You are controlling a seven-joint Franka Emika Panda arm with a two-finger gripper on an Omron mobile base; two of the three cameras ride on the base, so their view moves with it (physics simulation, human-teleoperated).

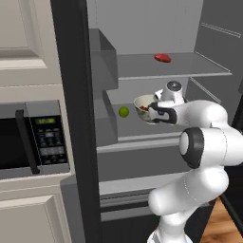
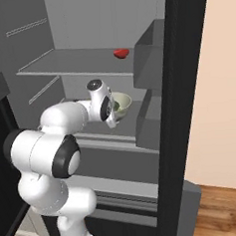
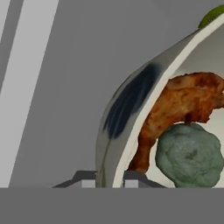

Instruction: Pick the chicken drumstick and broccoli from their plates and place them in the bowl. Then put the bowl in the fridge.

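The white arm rises from the base, bends at a big dark-ringed elbow and reaches forward into the open fridge (image 1: 142, 19), with the hand held about level over the middle shelf (image 2: 125, 120). The gripper (image 3: 110, 177) is at the near rim of the bowl (image 1: 143, 105): in the hand view one dark finger tip stands outside the wall and the other inside it, so the jaws are clenched on the bowl's rim. The bowl is over the middle shelf, but I cannot tell if its bottom touches the shelf. Inside the bowl lie the chicken drumstick (image 3: 177, 105) and the broccoli (image 3: 189, 155), touching each other, the drumstick's thin end nearer to the fingers. A small lime-green ball (image 1: 124, 111) lies on the same shelf just beside the bowl, and a flat red item (image 1: 162, 58) lies on the shelf above. Left of the fridge is a built-in microwave (image 1: 33, 137); its keypad and green display are too small to read.
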